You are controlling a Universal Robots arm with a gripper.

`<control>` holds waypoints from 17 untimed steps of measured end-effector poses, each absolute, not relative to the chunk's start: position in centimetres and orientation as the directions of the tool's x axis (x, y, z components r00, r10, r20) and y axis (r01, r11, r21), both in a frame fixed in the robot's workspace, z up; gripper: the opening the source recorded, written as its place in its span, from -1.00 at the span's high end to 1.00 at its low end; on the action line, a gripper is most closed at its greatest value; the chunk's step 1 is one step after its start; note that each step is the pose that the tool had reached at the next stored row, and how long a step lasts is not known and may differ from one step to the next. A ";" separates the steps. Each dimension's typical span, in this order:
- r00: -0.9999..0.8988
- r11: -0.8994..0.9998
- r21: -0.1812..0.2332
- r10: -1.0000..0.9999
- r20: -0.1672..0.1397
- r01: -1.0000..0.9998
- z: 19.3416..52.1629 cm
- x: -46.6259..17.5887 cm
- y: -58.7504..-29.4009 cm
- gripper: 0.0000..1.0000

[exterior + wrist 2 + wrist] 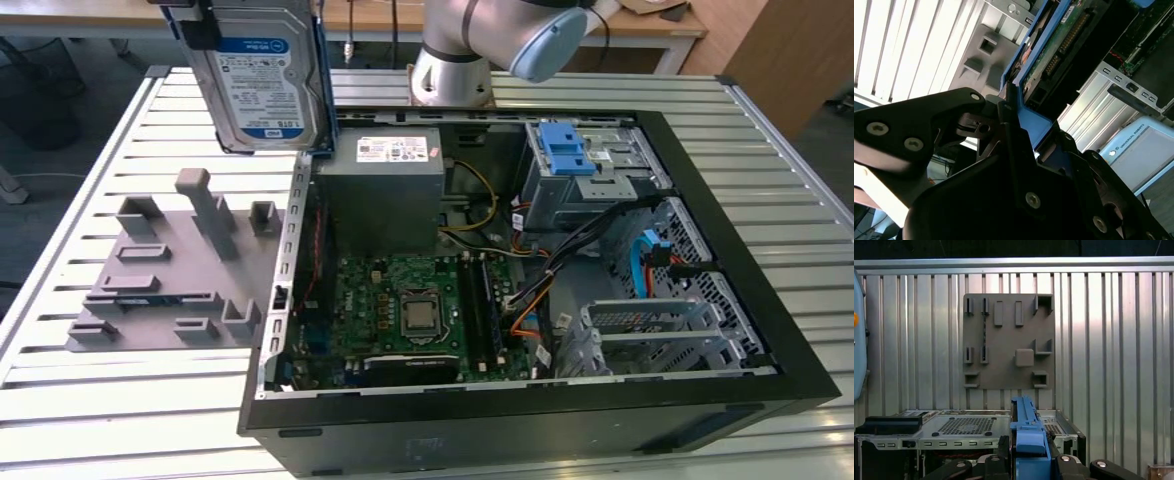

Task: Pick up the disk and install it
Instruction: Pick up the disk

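Note:
The disk (260, 75), a silver hard drive with a white-and-blue label in a blue carrier, hangs upright in the air at the exterior view's upper left. It is above the table, between the grey fixture and the open computer case (534, 300). My gripper (200, 28) is shut on its blue carrier near the top edge. In the first wrist view the carrier (1028, 432) shows edge-on between the black fingers (996, 460). The second wrist view shows the gripper (1014, 120) clamped on the blue frame, with the disk's green circuit board (1054, 45) beyond it.
A metal drive cage with blue latches (581, 160) sits at the case's far right, and a grey power-supply box (387, 190) sits beside it. The motherboard (414, 310) lies in the case floor. A grey slotted fixture (174, 270) lies on the slatted table. The arm's base (454, 70) stands behind the case.

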State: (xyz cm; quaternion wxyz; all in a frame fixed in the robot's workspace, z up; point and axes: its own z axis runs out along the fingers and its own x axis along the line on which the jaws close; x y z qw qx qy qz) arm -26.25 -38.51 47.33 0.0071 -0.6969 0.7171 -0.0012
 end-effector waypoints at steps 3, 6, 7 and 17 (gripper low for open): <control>-0.029 0.029 -0.012 -1.000 -0.009 -1.000 47.3 -26.2 -38.5 0.27; -0.028 0.029 -0.012 -1.000 -0.009 -1.000 47.3 -26.3 -38.5 0.27; -0.029 0.029 -0.012 -1.000 -0.009 -1.000 47.3 -26.2 -38.5 0.27; -0.029 0.029 -0.012 -1.000 -0.009 -1.000 47.3 -24.9 -39.0 0.27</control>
